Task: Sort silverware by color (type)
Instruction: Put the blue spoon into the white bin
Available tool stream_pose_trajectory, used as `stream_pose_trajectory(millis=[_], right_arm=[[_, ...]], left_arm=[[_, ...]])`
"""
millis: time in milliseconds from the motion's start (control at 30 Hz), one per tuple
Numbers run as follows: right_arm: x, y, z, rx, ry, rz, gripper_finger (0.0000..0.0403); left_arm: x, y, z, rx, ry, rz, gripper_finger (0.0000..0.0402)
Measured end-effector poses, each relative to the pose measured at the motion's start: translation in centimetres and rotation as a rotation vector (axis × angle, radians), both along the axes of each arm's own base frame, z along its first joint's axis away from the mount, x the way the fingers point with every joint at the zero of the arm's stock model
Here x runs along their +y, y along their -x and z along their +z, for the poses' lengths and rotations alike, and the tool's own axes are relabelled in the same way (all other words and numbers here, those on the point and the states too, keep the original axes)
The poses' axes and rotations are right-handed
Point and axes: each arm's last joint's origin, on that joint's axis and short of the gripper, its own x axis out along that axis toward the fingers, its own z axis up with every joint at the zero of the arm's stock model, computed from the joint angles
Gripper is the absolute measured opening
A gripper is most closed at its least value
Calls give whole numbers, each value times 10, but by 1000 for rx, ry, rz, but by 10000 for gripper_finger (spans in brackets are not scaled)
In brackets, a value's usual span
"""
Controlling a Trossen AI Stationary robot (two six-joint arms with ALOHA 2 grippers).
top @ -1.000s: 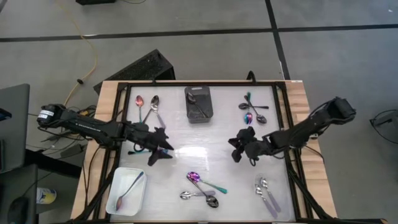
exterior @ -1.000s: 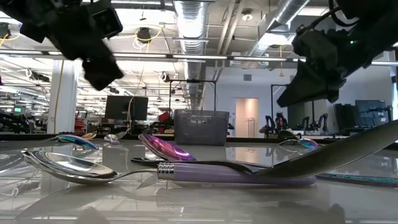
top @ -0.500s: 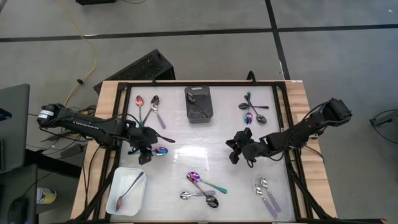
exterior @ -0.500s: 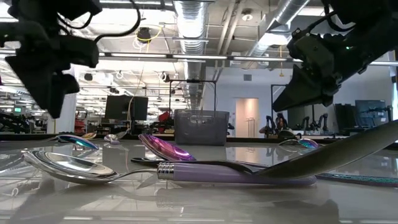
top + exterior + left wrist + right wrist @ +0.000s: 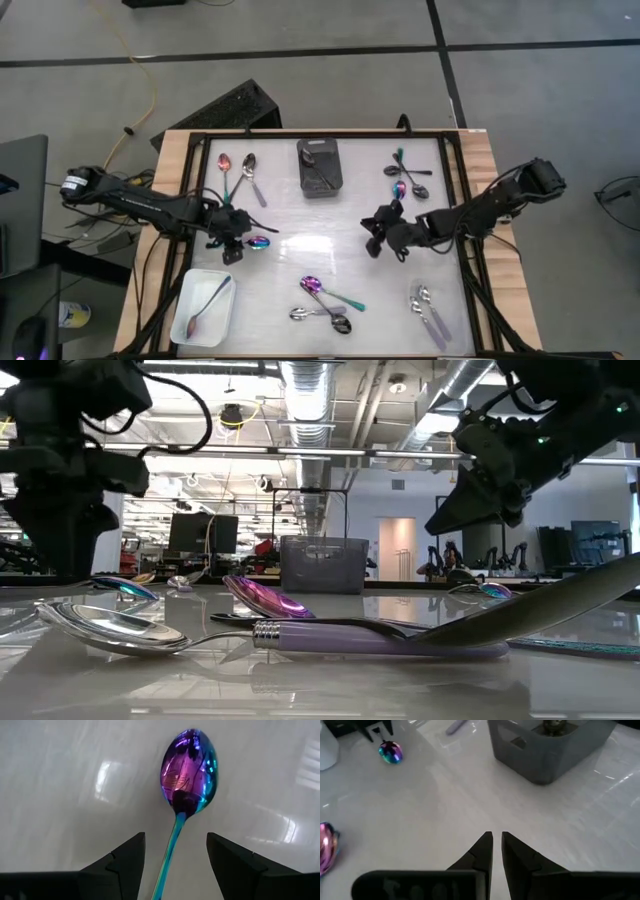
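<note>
Iridescent spoon [image 5: 187, 770] lying between open left hand [image 5: 175, 857] fingers, right hand [image 5: 497, 851] nearly closed, empty.

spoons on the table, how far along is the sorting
Partly done at most. One spoon lies in the white tray and one in the dark bin. In hand: the left pincer straddles the rainbow spoon, jaws open. The right pincer hovers empty, nearly closed. Mixed clusters are unsorted.
</note>
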Motion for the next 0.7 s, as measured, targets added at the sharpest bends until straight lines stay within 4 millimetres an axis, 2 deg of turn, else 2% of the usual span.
stream_pose_trajectory(millis=[300, 533, 700], right_arm=[[-4, -2, 2, -28, -6, -18, 66], [-3, -4, 4, -53, -14, -18, 66], [-3, -4, 4, -56, -15, -18, 66]], left_arm=[[-5, 5, -18, -39, 0, -40, 196], [-10, 7, -19, -50, -73, -74, 195], [-13, 8, -20, -53, -106, -101, 156]])
